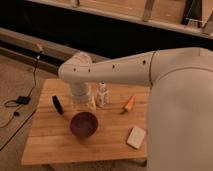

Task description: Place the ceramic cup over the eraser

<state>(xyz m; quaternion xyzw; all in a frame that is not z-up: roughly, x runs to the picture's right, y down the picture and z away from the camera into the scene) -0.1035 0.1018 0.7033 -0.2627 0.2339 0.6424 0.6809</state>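
Eraser (pixel 57 105) lies on the wooden surface (pixel 50 142) just beside the end effector (pixel 83 106), which is partly open above the ceramic cup (pixel 85 102), directly behind the dark maroon bowl (pixel 83 124).

Nothing in view carries any text, label, brand, number or sign that can be read.
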